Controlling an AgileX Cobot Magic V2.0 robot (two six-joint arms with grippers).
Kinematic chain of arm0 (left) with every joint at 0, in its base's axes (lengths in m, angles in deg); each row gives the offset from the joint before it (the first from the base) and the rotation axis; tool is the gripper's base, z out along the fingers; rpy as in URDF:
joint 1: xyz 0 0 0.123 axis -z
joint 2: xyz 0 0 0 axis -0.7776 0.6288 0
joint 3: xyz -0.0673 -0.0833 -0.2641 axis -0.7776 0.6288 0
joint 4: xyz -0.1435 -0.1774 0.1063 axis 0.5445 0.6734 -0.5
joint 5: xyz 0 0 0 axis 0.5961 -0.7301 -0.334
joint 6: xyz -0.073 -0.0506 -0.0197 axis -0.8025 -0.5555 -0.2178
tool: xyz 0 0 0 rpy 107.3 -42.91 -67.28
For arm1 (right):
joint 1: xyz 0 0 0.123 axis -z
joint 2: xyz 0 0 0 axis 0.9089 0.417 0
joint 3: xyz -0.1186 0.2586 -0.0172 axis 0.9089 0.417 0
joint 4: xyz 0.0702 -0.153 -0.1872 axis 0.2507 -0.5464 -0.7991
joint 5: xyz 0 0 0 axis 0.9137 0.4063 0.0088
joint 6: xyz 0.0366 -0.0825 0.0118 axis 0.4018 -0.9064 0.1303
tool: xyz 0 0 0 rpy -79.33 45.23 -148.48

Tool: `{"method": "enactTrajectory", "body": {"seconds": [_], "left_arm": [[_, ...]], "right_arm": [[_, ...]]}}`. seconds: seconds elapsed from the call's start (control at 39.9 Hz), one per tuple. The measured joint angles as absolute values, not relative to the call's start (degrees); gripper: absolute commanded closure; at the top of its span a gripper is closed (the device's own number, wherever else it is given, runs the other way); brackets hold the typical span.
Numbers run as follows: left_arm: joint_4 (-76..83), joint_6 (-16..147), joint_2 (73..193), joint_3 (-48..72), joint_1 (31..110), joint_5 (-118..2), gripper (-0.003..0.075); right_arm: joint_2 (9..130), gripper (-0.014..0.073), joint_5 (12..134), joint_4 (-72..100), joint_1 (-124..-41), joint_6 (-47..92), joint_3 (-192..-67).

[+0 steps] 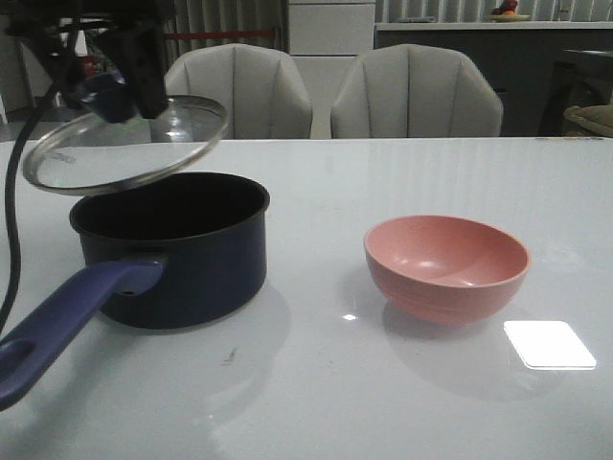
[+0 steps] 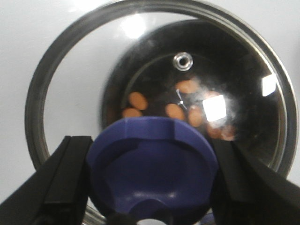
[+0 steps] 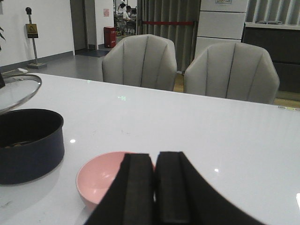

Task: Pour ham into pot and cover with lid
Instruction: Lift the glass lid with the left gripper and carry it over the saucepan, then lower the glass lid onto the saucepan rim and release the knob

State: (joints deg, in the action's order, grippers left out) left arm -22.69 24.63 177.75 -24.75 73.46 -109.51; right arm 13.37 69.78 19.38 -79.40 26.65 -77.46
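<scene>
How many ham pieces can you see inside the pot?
About 8 ham pieces show through the lid in the left wrist view, lying on the bottom of the pot. Two lie at one side, the others cluster around the glare. The knob may hide more.

— What's holding everything up?

— A glossy white table (image 1: 316, 402); it fills the lower part of the front view.

— And what stands on it?

— At the left, a dark navy round saucepan (image 1: 182, 254) with a long purple-blue handle reaching toward the lower-left corner. Right of centre, well apart from it, a pink round bowl (image 1: 446, 266).
</scene>
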Motion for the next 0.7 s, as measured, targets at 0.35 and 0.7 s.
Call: {"method": "enactTrajectory", "body": {"seconds": [0.35, 0.7], "left_arm": [[-23.61, 25.29, 185.92, -31.11, 76.81, -115.93, 0.0514], [-23.71, 25.29, 187.23, -31.49, 76.81, -113.93, 0.0514]], "right_arm": [[13.37, 0.0445, 69.78, 19.38, -79.40, 26.65, -77.46], [13.37, 0.0445, 69.78, 19.38, -79.40, 26.65, -77.46]]}}
